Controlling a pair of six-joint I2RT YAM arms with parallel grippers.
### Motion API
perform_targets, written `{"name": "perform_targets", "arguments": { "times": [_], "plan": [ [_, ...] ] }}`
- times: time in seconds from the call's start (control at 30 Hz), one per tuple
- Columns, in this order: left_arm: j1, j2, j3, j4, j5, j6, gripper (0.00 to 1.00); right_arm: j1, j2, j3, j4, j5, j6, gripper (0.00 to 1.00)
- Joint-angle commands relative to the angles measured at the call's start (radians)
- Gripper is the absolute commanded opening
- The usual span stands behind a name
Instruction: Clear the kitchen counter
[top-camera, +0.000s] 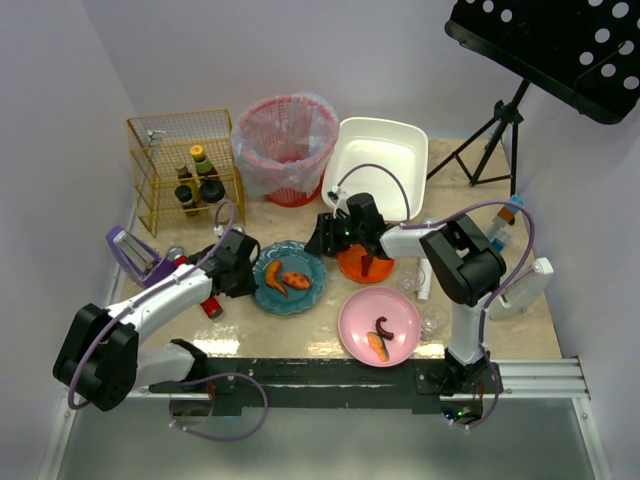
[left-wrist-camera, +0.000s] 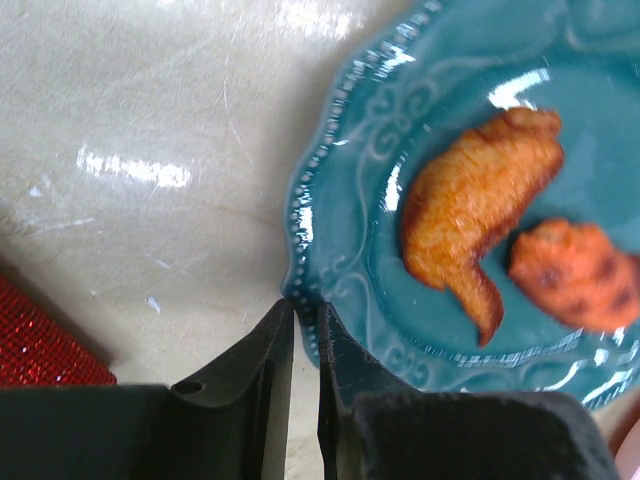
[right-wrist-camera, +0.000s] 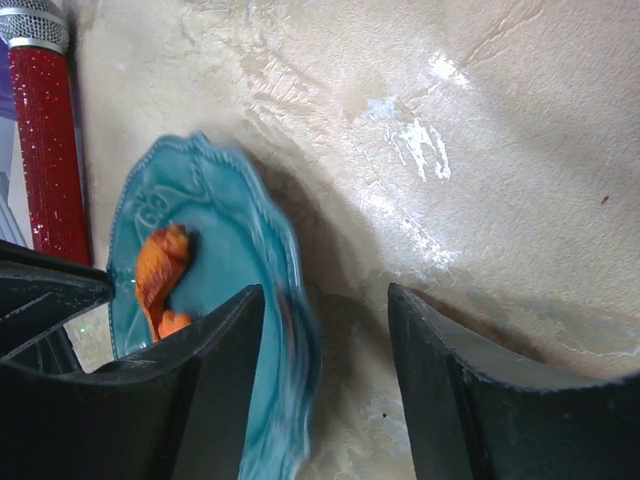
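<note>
The left pincer (left-wrist-camera: 303, 305) was closed to a thin slit, with the scalloped rim of the blue plate (left-wrist-camera: 340, 200) running into that slit, so it appeared pinched there at the plate's left edge. The right pincer (right-wrist-camera: 325, 295) stood wide open at the plate's opposite side, one finger over the plate's face, the other over bare tabletop (right-wrist-camera: 450, 100) beyond the rim, and it held nothing. In the right wrist view, the plate's edge nearest that pincer was blurred. Two orange fried pieces (left-wrist-camera: 480, 200) lay side by side on the plate, close together. A red microphone (right-wrist-camera: 45, 150) lay on the tabletop just left of the plate. An orange dish (top-camera: 365, 265) sat just right of the plate, and a pink plate (top-camera: 395, 310) with food scraps lay right of it and nearer the arms' bases. Behind the plate stood a pink bin (top-camera: 285, 150), with a white tub (top-camera: 380, 150) behind and to the right and a yellow wire basket (top-camera: 185, 170) of bottles behind and to the left. The beige tabletop carried all of these.
</note>
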Motion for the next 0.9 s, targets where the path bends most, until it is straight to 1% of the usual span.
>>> {"name": "perform_targets", "arguments": {
  "times": [0.0,0.03,0.13,0.27,0.4,0.57,0.7,0.87],
  "plan": [
    [-0.002,0.058,-0.065,0.062,0.037,0.008,0.19,-0.008,0.005,0.007,-0.066,0.045,-0.035,0.67],
    [-0.001,0.058,-0.067,0.063,0.037,0.008,0.19,-0.009,0.005,0.004,-0.061,0.039,-0.033,0.70],
    [-0.001,0.063,-0.069,0.065,0.034,0.009,0.19,-0.008,0.006,-0.003,-0.050,0.013,-0.040,0.73],
    [-0.002,0.063,-0.070,0.065,0.031,0.008,0.19,-0.008,0.009,-0.006,-0.061,-0.011,-0.063,0.72],
    [-0.002,0.058,-0.072,0.065,0.033,0.008,0.19,-0.008,-0.007,-0.009,-0.087,-0.002,-0.083,0.70],
    [-0.002,0.058,-0.073,0.065,0.033,0.009,0.19,-0.008,-0.087,-0.020,-0.125,0.016,-0.095,0.70],
    [-0.001,0.061,-0.072,0.065,0.031,0.009,0.19,-0.008,-0.139,-0.038,-0.190,0.025,-0.110,0.70],
    [-0.002,0.062,-0.073,0.065,0.031,0.012,0.19,-0.007,-0.191,-0.080,-0.223,-0.004,-0.127,0.70]
  ]
}}
